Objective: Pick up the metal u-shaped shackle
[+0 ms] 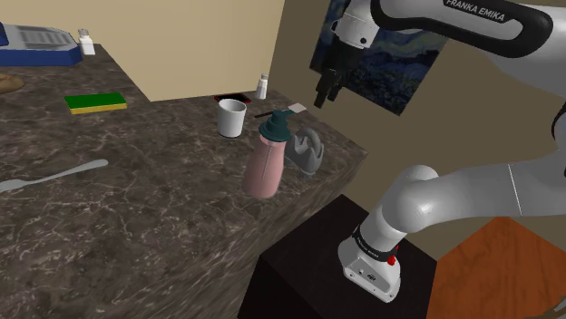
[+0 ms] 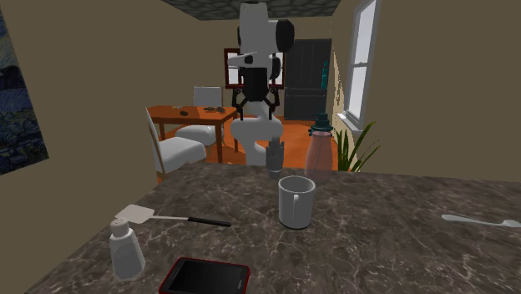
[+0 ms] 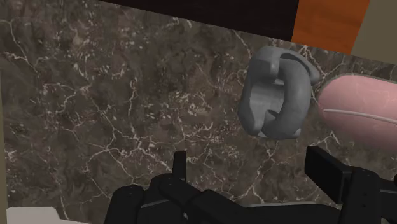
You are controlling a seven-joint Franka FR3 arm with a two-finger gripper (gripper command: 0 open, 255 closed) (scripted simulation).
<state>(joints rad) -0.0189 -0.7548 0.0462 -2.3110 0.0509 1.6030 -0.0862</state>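
The grey U-shaped shackle (image 1: 307, 148) lies on the dark marble counter (image 1: 145, 208) near its edge, beside a pink bottle with a teal pump (image 1: 266, 159). In the wrist view the shackle (image 3: 277, 95) sits just ahead of my gripper (image 3: 254, 168), slightly toward the bottle (image 3: 362, 111). My black gripper (image 1: 325, 95) hangs open high above the shackle with nothing between its fingers. From the second exterior view, the gripper (image 2: 253, 107) hovers over the shackle (image 2: 275, 156) at the counter's far edge.
A white mug (image 1: 232, 117) stands close behind the bottle. A spatula (image 2: 167, 217), a small shaker (image 2: 126, 250) and a red-cased tablet (image 2: 206, 277) lie further along. A spoon (image 1: 50, 175) and a green-yellow sponge (image 1: 95, 101) sit on the counter's wide part.
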